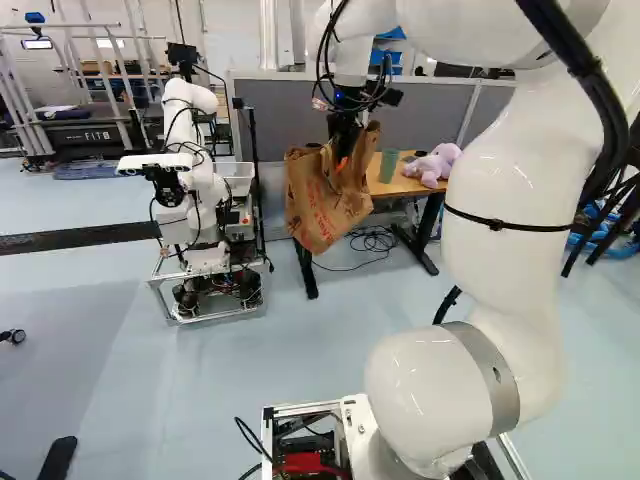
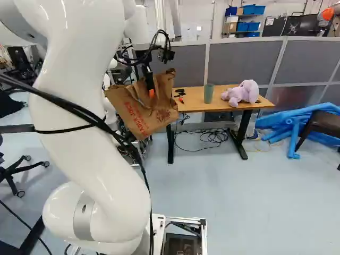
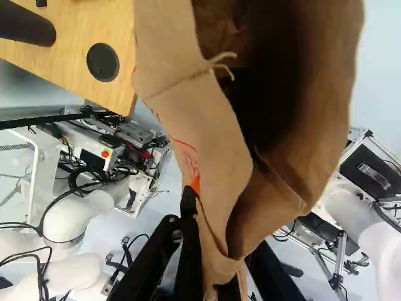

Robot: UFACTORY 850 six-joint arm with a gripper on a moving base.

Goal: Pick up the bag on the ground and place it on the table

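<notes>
The arm (image 2: 90, 133) looms closest, reaching out toward the table (image 2: 194, 101), and at its end the gripper (image 2: 151, 89) has the bag (image 2: 139, 114) by one side of its rim. Its fingers are drawn in, with only bunched cloth between them as far as the wrist view shows. The bag hangs in the air just beside the table's near-left end as the base views show it, its bottom seemingly lower than the tabletop. It looks like coarse, soft cloth, creased and frayed into loose threads at one spot, so I'd expect it to be light, floppy and hard to harm, with enough roughness not to slip easily. The weight is slung to one side, so it may swing or fold under itself. The rim is the right place to hold it, ideally a doubled, gathered part like this one. It wants lifting until the bottom clears the table edge, then easing down onto the table's nearer end, short of the cup (image 2: 208, 94) and well away from the toy (image 2: 241, 94) at the other end; a trailing corner could knock the cup over.
</notes>
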